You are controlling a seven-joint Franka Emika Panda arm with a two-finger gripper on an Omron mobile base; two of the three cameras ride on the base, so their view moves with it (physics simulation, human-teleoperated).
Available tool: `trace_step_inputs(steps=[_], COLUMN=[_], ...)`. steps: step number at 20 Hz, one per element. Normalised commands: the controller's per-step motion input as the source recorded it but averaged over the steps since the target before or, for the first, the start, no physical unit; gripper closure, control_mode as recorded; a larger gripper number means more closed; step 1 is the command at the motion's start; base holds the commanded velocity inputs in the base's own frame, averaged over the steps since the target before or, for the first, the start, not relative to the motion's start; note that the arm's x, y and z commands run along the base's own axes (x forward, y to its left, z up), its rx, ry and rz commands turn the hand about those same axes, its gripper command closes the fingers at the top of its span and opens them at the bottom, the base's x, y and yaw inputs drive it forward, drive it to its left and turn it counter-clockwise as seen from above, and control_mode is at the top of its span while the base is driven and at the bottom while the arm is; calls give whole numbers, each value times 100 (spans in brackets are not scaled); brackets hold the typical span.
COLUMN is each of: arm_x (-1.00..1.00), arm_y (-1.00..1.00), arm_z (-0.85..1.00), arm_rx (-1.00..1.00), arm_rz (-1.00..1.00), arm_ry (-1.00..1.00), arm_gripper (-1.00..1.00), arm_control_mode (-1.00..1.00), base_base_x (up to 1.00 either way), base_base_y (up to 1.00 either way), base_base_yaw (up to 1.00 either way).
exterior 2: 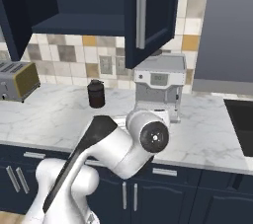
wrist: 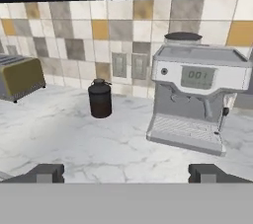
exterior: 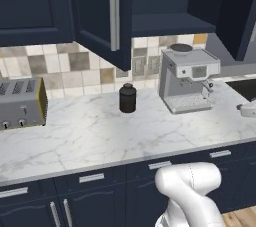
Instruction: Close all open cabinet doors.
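- A home kitchen, computer-rendered.
- White marble table (exterior: 90, 136) with navy drawers beneath.
- Navy cabinet doors (exterior: 102, 11) hang open above a backsplash (wrist: 74, 30) of beige, grey and yellow tiles.
- A silver espresso machine (wrist: 197, 97), a toaster (exterior: 21, 103) and a small dark jar (wrist: 100, 98) stand on the table.

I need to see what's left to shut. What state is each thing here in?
left cabinet door: open, swung out over the counter.
right cabinet door: open.
gripper: open, holding nothing.
dark jar: upright, lid on.
coffee machine: upright against the wall.
toaster: slots empty.
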Motion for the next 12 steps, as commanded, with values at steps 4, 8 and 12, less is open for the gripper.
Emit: trace_step_inputs(steps=[4, 8, 12], arm_x=[27, 21, 15], arm_y=[-95, -74, -32], arm_z=[18, 24, 31], arm_rx=[11, 3, -1], arm_rz=[15, 21, 19], arm_ry=[-13, -17, -16], arm_gripper=[-100, -100, -100], arm_control_mode=[-100, -100, -100], base_base_x=[0, 0, 0], base_base_y=[0, 0, 0], base_base_yaw=[0, 0, 0])
